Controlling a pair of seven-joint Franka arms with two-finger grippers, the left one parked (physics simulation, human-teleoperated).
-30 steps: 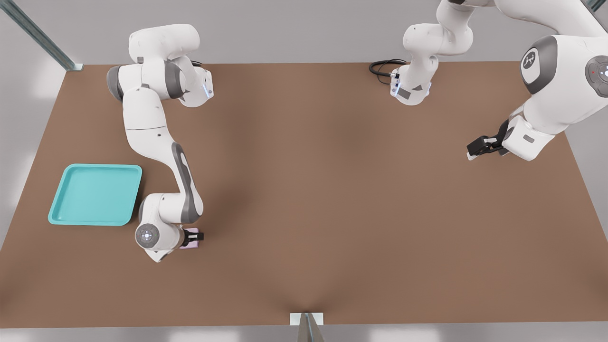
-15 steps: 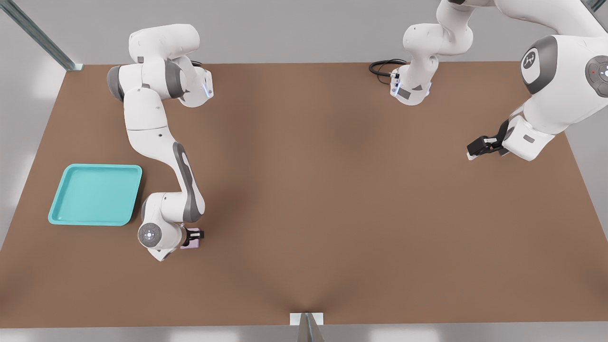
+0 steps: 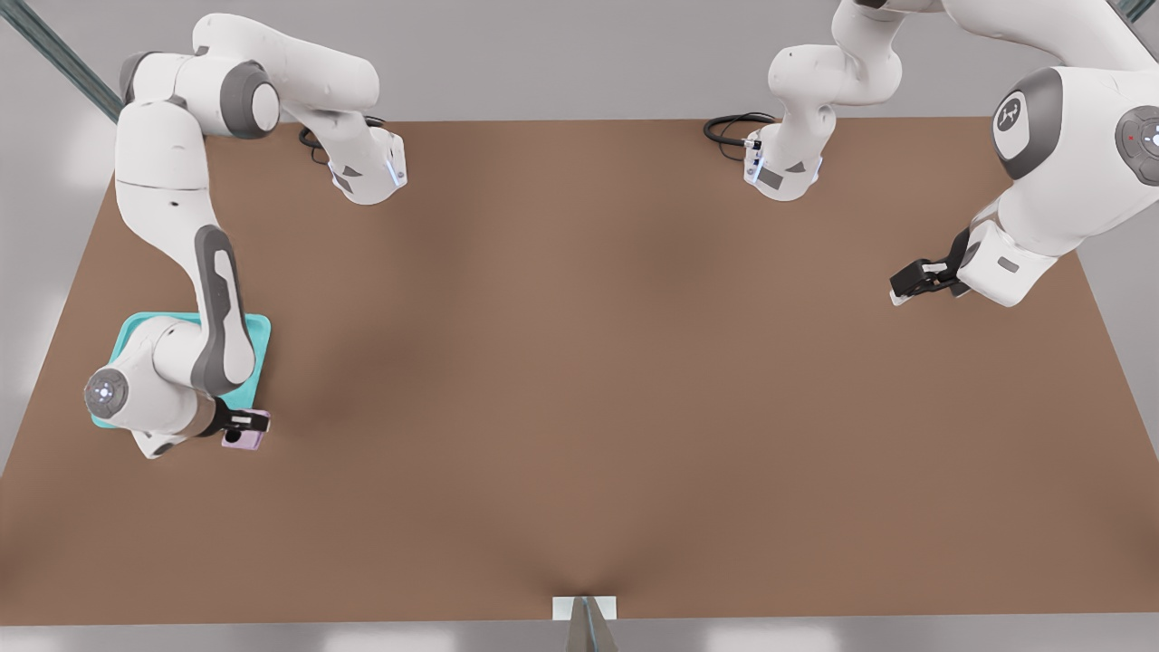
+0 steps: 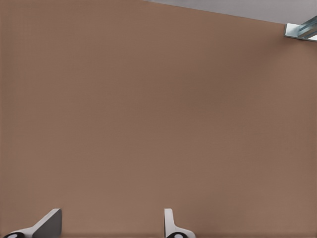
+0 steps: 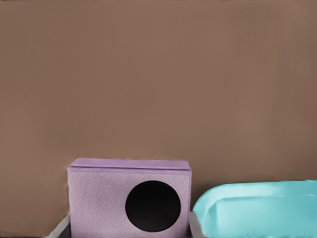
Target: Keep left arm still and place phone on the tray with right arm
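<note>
My gripper (image 3: 243, 424) is on the right arm (image 3: 213, 308) at the front view's left and is shut on the phone (image 3: 250, 441), a small pale lilac slab. The phone hangs just off the near right corner of the turquoise tray (image 3: 261, 342), whose middle is hidden by the arm's forearm and wrist. In the right wrist view the phone (image 5: 99, 198) fills the space between my grey fingers (image 5: 58, 229), showing one black round lens. A rounded corner of the tray (image 5: 257, 210) lies right beside it.
The brown table (image 3: 579, 380) spreads wide to the front view's right. The parked arm's gripper (image 3: 922, 279) hovers at the far right. A black cable (image 3: 727, 132) lies by the back edge, and a metal post (image 3: 585, 618) stands at the front edge.
The right arm has swung toward the front view's left, carrying the phone from the bare table to the tray's near right corner. Its forearm now covers much of the tray.
</note>
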